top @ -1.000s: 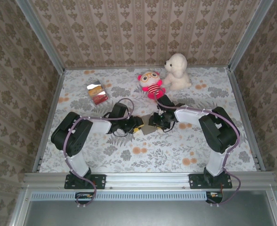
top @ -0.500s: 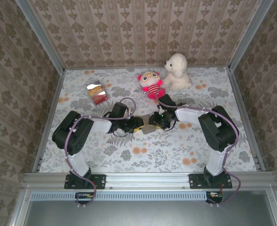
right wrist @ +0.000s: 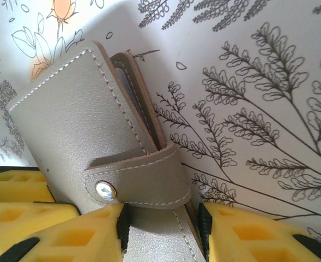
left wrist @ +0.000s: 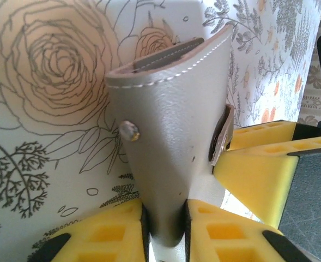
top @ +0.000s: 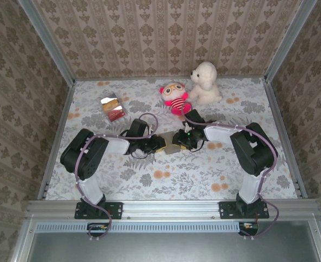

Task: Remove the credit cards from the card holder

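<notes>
The grey card holder (top: 171, 143) is folded and held between both grippers at the table's middle. My left gripper (top: 161, 144) is shut on its folded spine (left wrist: 164, 218), with the yellow pads pressed on both sides. From the other side my right gripper (top: 182, 140) is shut on the end below the strap (right wrist: 161, 232). That strap wraps over the edge and its metal snap (right wrist: 106, 190) sits on the outer face. A thin dark edge (left wrist: 168, 53) peeks from the holder's mouth. A small pile of credit cards (top: 112, 108), silver, gold and red, lies on the cloth at the back left.
A pink-and-red plush doll (top: 175, 96) and a white plush dog (top: 205, 82) sit at the back centre, just behind the right arm. The floral tablecloth (top: 165, 180) is bounded by papered walls and metal rails.
Both grippers and the card holder have barely moved. The cards at the back left have not moved.
</notes>
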Robot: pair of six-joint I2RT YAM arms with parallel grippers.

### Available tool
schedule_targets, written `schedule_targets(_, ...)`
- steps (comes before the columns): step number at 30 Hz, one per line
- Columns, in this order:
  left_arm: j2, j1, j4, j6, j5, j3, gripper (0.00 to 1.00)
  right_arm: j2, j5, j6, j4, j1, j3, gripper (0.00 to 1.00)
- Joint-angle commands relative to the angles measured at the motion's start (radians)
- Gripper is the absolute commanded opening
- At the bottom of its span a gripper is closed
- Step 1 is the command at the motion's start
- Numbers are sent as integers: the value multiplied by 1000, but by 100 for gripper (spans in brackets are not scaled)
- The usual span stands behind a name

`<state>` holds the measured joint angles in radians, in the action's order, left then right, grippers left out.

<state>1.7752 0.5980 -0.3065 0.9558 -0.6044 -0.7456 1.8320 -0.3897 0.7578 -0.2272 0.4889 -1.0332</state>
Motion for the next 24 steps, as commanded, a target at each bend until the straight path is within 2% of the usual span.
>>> schedule_targets(1,-50,16,16,-55,15,-8,18,-91,88,-47,-44,7,7,44)
schedule_targets(5,-76,16,99,-104,34,-41,11,-187,255,-139,-163,7,-24,53)
schedule_targets(10,-105,20,201,-176,65,-82,9,-216,299,-213,-225,24,-53,59)
schedule_targets(17,-102,35,220,-188,68,-100,6,-129,265,-202,-229,101,-125,55)
schedule_targets(24,-97,46,218,-184,72,-101,5,-30,250,-157,-232,118,-174,45)
